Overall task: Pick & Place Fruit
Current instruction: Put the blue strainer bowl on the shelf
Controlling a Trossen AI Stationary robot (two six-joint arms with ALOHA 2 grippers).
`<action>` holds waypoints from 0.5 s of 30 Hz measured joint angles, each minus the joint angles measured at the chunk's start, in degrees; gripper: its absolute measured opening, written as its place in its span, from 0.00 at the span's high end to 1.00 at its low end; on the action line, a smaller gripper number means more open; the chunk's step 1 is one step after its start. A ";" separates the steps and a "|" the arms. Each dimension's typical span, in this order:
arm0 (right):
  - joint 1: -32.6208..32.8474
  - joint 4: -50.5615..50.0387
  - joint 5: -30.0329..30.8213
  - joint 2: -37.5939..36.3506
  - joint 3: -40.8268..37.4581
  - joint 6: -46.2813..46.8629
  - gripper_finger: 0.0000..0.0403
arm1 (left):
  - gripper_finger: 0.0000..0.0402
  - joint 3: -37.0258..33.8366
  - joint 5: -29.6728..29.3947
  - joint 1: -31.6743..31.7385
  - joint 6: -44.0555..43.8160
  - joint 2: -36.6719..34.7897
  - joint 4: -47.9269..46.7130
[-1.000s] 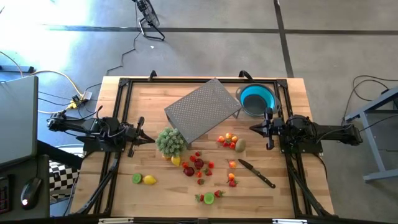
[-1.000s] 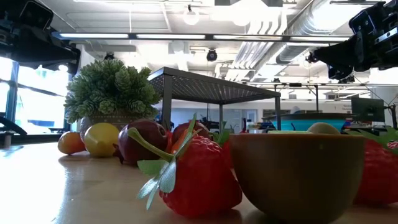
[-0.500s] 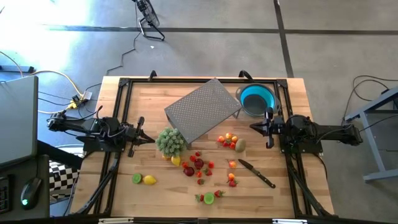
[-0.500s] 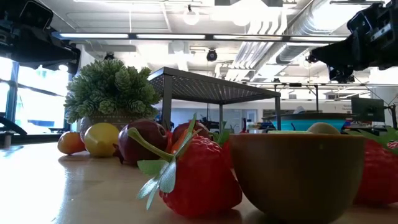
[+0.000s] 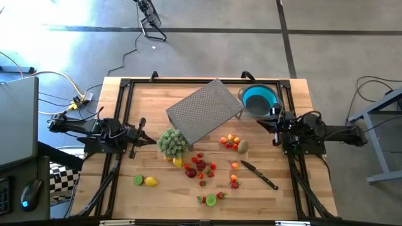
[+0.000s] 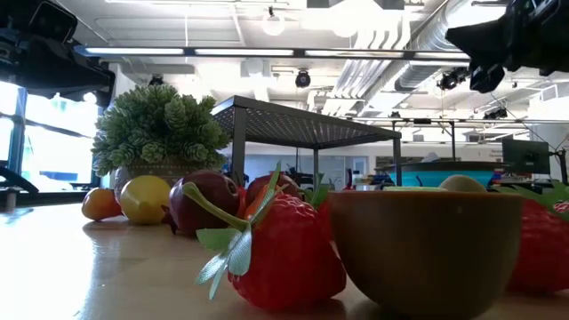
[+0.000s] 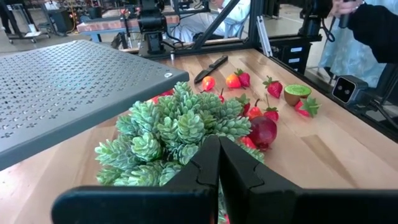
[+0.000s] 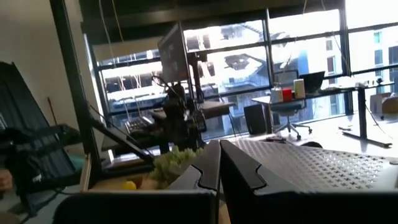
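Dozens of small fruit [image 5: 201, 166] pieces lie scattered over the middle and near part of the wooden table [image 5: 157, 103], between the potted plant [image 5: 171, 142] and the black-handled knife [image 5: 259, 174]: strawberries, a lemon [image 5: 151, 181] with a lime beside it, a kiwi half [image 5: 211, 200], and a little cluster near the perforated metal stand [image 5: 204, 112]. Neither arm has anything in hand. The left gripper [image 5: 151, 142] rests at the table's left edge, its fingers pressed together and empty, pointing at the plant. The right gripper [image 5: 274, 119] hangs at the right side just beside the blue bowl [image 5: 259, 100], likewise clenched on nothing. The pieces look like light, hard plastic replicas, smooth and apt to roll or squirt out of a pinch. I would take each across its widest middle, from straight above, and avoid the thin strawberry leaves.
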 joint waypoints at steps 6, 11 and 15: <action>0.02 -0.58 0.17 7.15 3.63 -0.02 1.00 | 1.00 0.00 0.00 0.01 -0.01 0.00 0.00; 0.02 -1.42 0.24 14.69 7.55 -0.17 1.00 | 1.00 0.00 0.00 0.01 -0.02 -0.01 0.01; 0.02 -4.96 2.33 19.72 11.39 0.01 1.00 | 1.00 0.00 0.02 0.01 -0.03 -0.02 0.00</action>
